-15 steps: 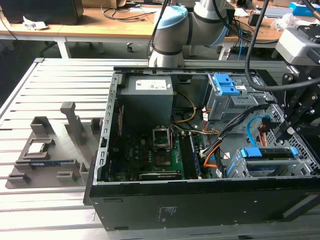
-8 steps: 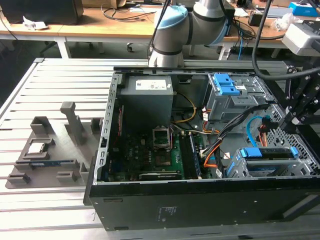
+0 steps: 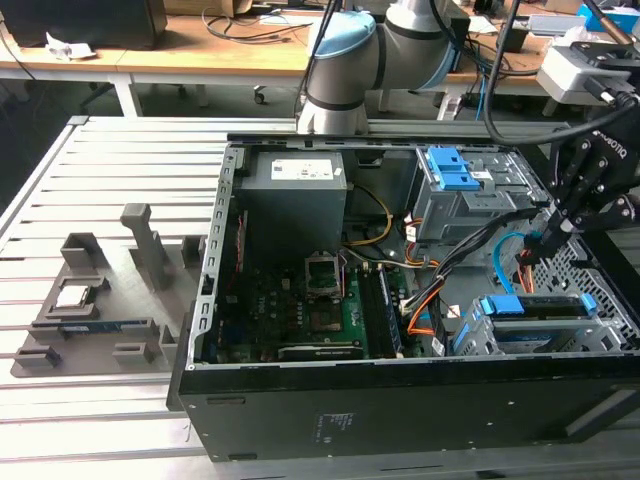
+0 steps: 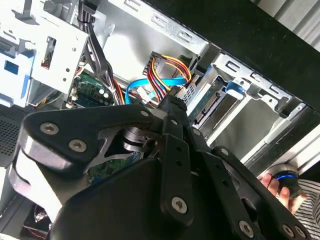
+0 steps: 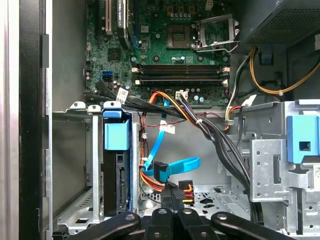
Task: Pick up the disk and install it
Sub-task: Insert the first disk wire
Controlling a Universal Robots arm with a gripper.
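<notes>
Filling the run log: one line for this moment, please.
tool: inside open black computer case, near cables | blue-bracketed silver disk: seated in grey drive cage

Even, soft overhead light; case interior [image 3: 300,290] shadowed; close pincer [image 4: 170,107] blurry.

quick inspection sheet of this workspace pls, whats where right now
surface: slatted aluminium table, carrying an open black computer case
job's things: silver hard drive in blue plastic bracket, seated in the grey metal drive cage
clutter: grey fixture tray at the exterior view's left, with a small square silver chip on it
grippers: tool inside the case, just over the cables, beside the drive cage
cables: flat blue data cable and red-yellow-black wire bundle below the tool; black cable bundle crossing the case
surroundings: wooden workbench behind; a person's hand outside the case
</notes>
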